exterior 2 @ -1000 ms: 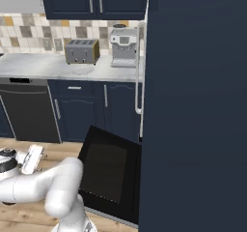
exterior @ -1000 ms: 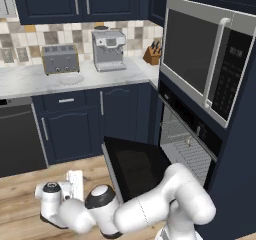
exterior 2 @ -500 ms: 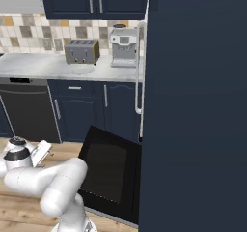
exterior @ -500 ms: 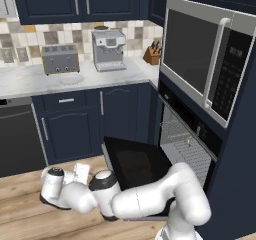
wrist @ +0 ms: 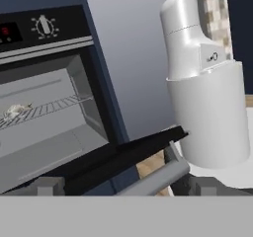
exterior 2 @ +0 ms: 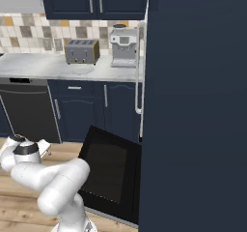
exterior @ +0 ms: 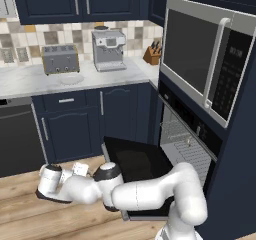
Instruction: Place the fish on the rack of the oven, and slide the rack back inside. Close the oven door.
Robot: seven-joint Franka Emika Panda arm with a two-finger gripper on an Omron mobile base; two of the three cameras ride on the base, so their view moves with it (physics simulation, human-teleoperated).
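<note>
We start with the oven (exterior: 187,139), its cavity open in the tall dark cabinet under the microwave (exterior: 207,59). Its oven door (exterior: 137,166) hangs dropped down flat, reaching out over the wooden floor (exterior: 30,219) toward us. Inside the cavity, the hand view shows the rack (wrist: 47,110) seated back in place, and on it, a small pale shape that we take for the fish (wrist: 15,111). So, by our judgement, only the closing is left. The door's long silver bar handle (wrist: 153,178) runs along the free edge, crosswise to the way the door must swing, and in the hand view it lies just ahead of and beside the finger tips. The pincer (exterior: 80,169) sits low beside the door's front left corner, jaws spread wide and grasping nothing. We reckon it must get under that edge and lift.
</note>
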